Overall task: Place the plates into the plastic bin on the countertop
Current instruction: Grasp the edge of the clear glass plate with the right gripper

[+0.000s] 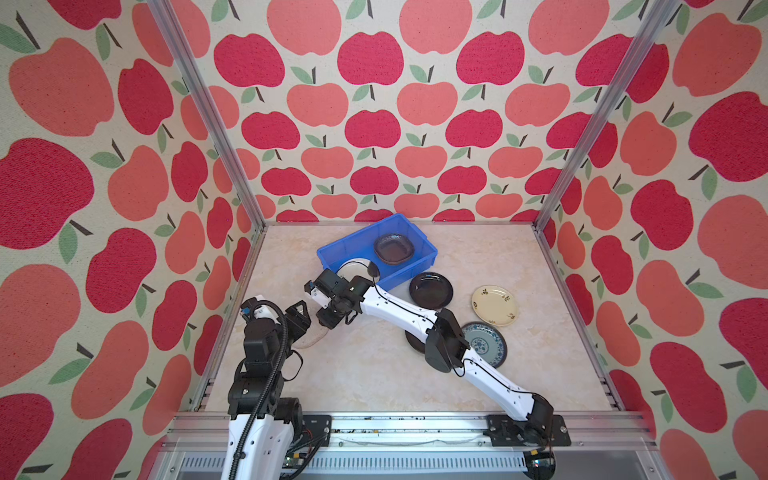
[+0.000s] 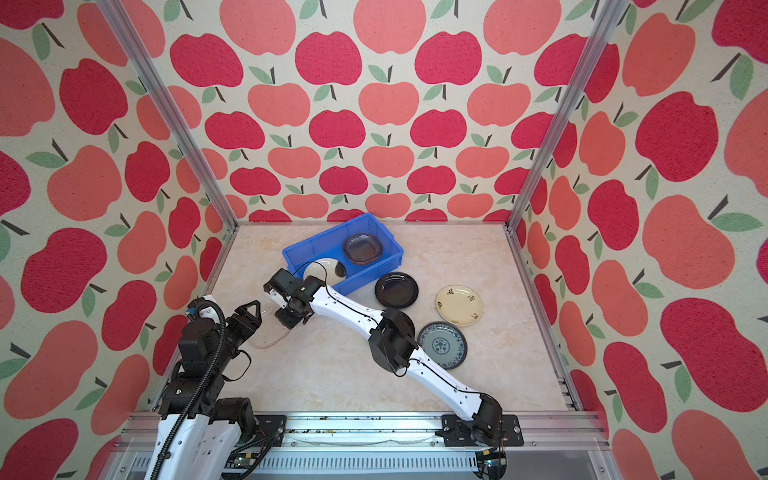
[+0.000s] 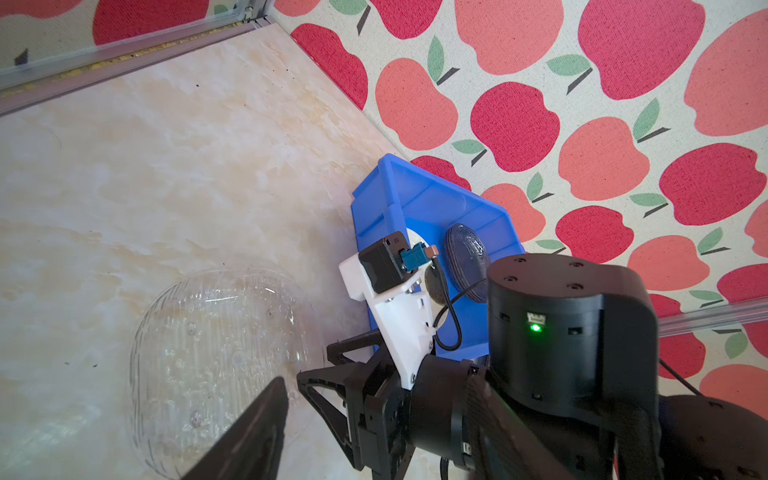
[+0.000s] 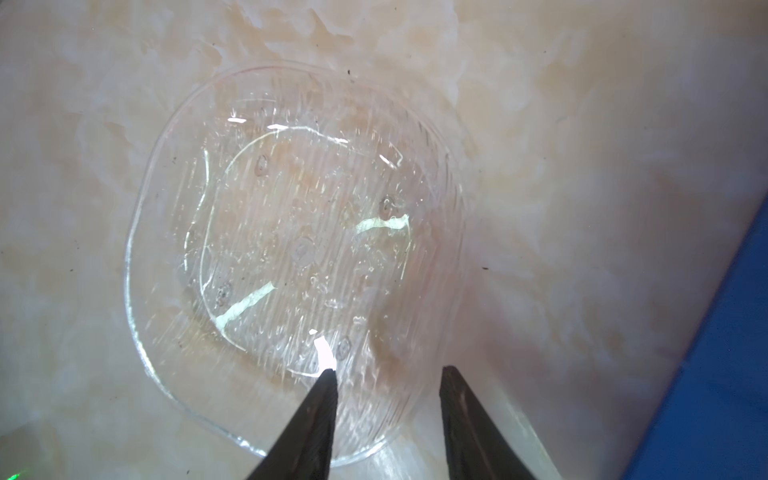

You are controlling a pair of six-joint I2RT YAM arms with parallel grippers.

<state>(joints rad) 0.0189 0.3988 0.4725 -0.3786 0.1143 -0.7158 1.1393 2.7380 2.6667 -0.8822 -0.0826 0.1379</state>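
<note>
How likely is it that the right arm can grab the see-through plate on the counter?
Probably yes: the right claw hangs open just above the clear plate, its fingers either side of the rim, nothing between them. The left claw sits close, though.

The light was bright and even from above, leaving only faint, soft shadows beneath the right arm [image 1: 399,309] on the countertop [image 1: 374,374]. The black plate [image 1: 431,290] carried a pale sheen. Both top views were crisp, though the apple-patterned walls [image 1: 62,208] stretched toward the edges. The right wrist view looked milky and soft: white glints flared on the clear glass plate [image 4: 291,257], and the right gripper [image 4: 387,369] showed as blurred dark wedges.
</note>
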